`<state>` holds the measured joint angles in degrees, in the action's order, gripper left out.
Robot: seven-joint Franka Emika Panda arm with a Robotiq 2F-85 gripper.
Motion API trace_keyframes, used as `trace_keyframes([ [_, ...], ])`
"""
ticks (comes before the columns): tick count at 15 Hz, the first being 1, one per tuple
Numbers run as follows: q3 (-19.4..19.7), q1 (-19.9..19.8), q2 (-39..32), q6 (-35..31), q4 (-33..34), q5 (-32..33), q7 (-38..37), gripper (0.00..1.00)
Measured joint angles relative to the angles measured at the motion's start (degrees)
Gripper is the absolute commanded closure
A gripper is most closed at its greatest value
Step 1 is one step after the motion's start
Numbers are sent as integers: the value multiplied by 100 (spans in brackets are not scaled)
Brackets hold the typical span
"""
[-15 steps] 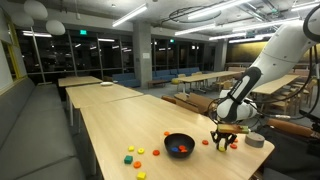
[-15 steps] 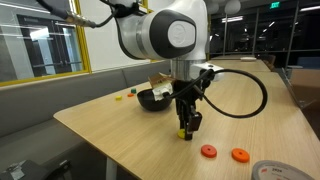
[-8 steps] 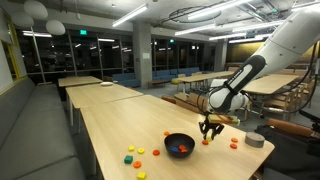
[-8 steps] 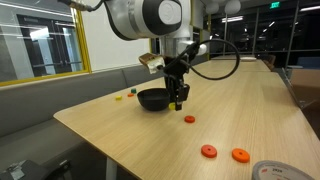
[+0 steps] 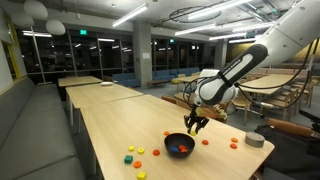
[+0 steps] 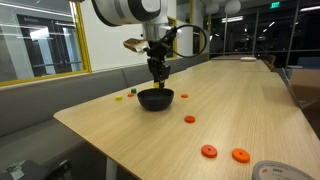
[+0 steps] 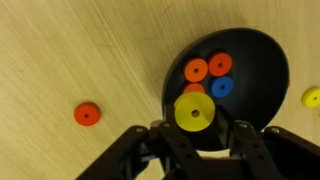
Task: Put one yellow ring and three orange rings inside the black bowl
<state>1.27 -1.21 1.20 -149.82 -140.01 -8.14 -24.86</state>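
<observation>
Yellow ring [image 7: 193, 112] sits clamped between the fingers of my end effector [image 7: 197, 132], which is closed about halfway onto it. In the wrist view the ring hangs above the near rim of the black bowl [image 7: 268, 48], not over its middle. That is my main worry: if I let go here, I judge the ring could clip the rim and bounce or roll away across the tabletop [image 7: 60, 50]. A small flat ring may also cling to one finger and drop late, off target. Coming lower to be safe risks nudging the bowl, which looks light, and shifting it.

Inside the bowl I see two orange rings [image 7: 196, 70] lying side by side and a third orange shape partly hidden under the yellow ring. There is also a blue piece [image 7: 222, 87] that the task never asked for.

Outside the bowl, a loose orange ring [image 7: 88, 114] lies on the tabletop well apart from it, and a small yellow piece [image 7: 312, 97] lies near its other side. In an exterior view, a grey tape roll [image 5: 256, 141] sits farther off.
</observation>
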Motion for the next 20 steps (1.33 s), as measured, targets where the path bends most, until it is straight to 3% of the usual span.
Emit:
trace_keyframes([
  [7,-215,230,-528,0,452,-129,108,73],
  [8,-211,229,-649,0,544,-123,109,32],
  [10,-179,227,-898,7,740,-99,109,25],
  [13,-82,226,-1204,43,991,-22,108,2],
  [20,408,153,-1322,664,1316,355,98,0],
])
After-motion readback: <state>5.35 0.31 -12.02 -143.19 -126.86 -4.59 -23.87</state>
